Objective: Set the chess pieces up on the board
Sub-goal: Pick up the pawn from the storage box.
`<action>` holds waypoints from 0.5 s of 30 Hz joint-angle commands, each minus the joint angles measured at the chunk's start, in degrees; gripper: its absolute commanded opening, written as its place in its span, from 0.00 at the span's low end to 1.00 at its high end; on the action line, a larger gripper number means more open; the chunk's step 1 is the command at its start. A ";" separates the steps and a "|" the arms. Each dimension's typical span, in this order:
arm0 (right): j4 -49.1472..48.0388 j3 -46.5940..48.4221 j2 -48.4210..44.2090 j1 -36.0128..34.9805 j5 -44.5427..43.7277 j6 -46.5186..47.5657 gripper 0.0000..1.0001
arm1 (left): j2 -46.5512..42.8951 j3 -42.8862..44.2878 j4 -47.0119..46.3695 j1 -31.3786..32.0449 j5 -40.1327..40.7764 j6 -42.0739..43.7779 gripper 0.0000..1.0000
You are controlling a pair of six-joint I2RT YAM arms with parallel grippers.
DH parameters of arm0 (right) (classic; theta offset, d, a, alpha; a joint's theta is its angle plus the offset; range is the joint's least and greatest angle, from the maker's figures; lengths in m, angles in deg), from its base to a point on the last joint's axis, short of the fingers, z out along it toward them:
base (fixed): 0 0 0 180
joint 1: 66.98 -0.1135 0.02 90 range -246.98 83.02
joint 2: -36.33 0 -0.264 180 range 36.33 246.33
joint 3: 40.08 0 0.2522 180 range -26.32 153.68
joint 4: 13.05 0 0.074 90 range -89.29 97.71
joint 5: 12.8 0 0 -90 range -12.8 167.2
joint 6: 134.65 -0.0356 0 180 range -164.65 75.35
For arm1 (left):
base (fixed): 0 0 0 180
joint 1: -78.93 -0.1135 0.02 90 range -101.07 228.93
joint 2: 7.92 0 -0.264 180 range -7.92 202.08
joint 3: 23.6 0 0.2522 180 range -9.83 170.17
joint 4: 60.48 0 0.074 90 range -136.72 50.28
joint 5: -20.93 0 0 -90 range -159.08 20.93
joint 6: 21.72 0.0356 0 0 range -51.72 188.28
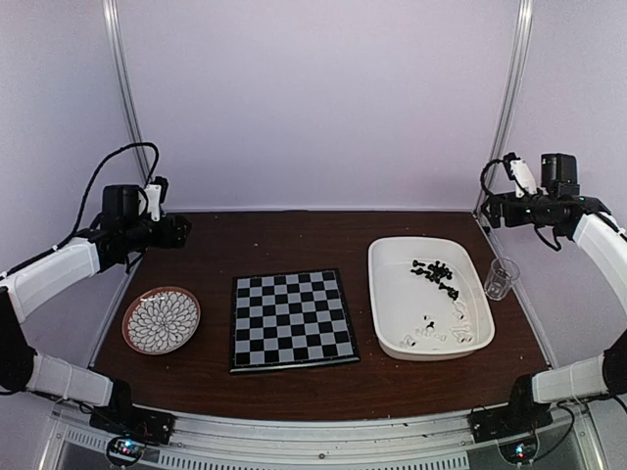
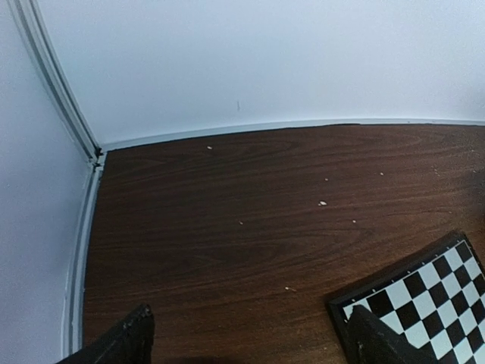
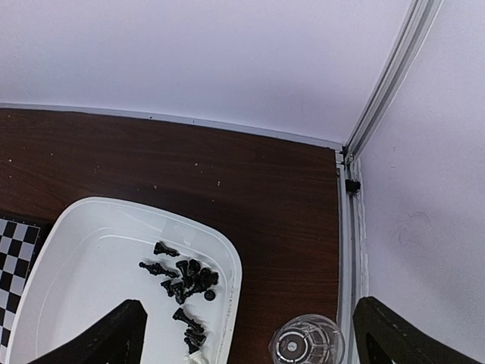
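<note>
Both arms bend upward at the side edges of the table (image 1: 294, 240), with elbows low and wrists raised. The left wrist is over the far left corner and the right wrist over the far right. The left pincer (image 2: 246, 345) is spread wide and holds nothing; the right pincer (image 3: 254, 337) is spread and empty too. Each wrist view shows only the dark tips of its fingers (image 3: 106, 337) at the bottom edge.

The left wrist view catches just one corner of the board (image 1: 292, 318), cut by the frame and partly behind a finger. The board lies flat mid-table, between a round patterned plate (image 1: 127, 324) on its left and a white tray (image 1: 378, 294) on its right.

The chess pieces (image 1: 436, 273) lie jumbled in the tray. The black ones cluster toward its far side. The white ones lie nearer and are hard to make out against the white floor. A clear cup (image 1: 501, 278) stands just beside the tray's right rim.
</note>
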 commanded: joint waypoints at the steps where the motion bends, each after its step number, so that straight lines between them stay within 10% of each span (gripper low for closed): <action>1: 4.32 1.00 -0.72 -0.81 2.77 5.36 0.99 | 1.04 2.42 2.11 0.90 -9.57 -0.76 0.85; 7: 14.21 2.89 0.34 -2.49 12.97 16.88 0.93 | 3.65 5.50 6.29 5.53 -18.60 2.09 0.75; 15: 28.00 3.29 5.78 -12.28 10.01 31.32 0.61 | 8.86 12.89 14.40 16.46 -26.21 0.66 0.68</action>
